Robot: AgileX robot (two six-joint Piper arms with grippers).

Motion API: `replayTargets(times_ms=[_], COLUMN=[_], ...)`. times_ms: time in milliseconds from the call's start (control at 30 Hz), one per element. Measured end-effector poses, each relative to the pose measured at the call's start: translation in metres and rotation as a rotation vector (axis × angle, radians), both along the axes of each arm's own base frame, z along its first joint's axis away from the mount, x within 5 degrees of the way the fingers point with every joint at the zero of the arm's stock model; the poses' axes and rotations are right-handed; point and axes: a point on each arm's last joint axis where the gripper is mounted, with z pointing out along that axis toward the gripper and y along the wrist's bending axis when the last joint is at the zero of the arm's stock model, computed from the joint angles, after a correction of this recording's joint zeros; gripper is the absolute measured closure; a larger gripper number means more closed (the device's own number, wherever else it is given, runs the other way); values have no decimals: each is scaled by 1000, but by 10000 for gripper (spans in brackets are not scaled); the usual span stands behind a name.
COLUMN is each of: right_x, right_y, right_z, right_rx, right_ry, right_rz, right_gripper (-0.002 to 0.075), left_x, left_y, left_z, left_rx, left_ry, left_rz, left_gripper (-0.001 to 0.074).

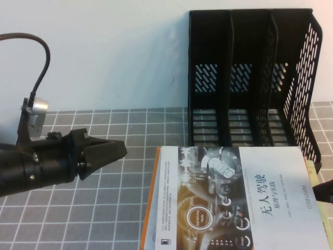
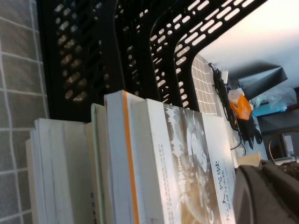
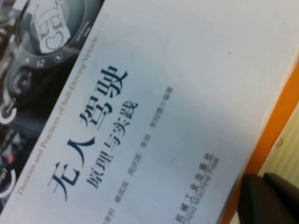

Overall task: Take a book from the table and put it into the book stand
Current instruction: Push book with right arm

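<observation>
Orange-spined book (image 1: 229,200) lies flat on other books, just in front of the stand (image 1: 250,78), long axis running left to right. High view: left pincer (image 1: 112,152), pressed together, hovers beside the spine; right pincer (image 1: 325,191) sits at the opposite edge. Left wrist: book atop a stack (image 2: 65,172). Right wrist: right pincer touches the book's edge; spread or not, cannot tell.
</observation>
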Motion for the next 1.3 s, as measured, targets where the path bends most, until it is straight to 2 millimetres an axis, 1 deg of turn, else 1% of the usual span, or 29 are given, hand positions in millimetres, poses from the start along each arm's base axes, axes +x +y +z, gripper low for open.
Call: replayTargets(times_ms=[67,167,333,433,700,767,833,900,967,1033,1133,1200,1300], right_x=[0,1,1,-2,-5,-5,-4,-3,-3,-3,-3,-3,-2], right_y=[1,1,2,3,4,4,5,6,8,11,18,24,28], right_z=[0,1,7,8,9,10,11,12,13,13,13,13,13], right_rx=[1,-1,12,17,16,23,39,57,67,65,57,48,40], right_ry=[0,5,19,36,50,49,45,34,27,17,1,-16,-36], right_rz=[2,-12,6,24,41,37,28,23,25,33,53,66,69], right_gripper=[729,729,729,729,729,729,729,729,729,729,729,729,729], left_x=[0,0,-2,-3,-2,-3,-4,-5,-7,-8,-10,-11,-12], left_y=[0,-1,-1,-1,0,-1,-3,-5,-6,-7,-7,-7,-7], left_z=[0,1,-7,-11,-11,-10,-7,-4,-1,0,-2,-4,-6], left_rx=[-1,0,64,89,91,77,40,-4,-37,-51,-26,-4,13], left_ry=[-2,-5,10,20,24,24,26,28,27,26,30,35,42], left_rz=[-4,-13,-61,-77,-73,-81,-92,-112,-132,-150,-168,-182,-192], left_gripper=[720,677,629,619,615,613,589,523,426,302,169,129,110])
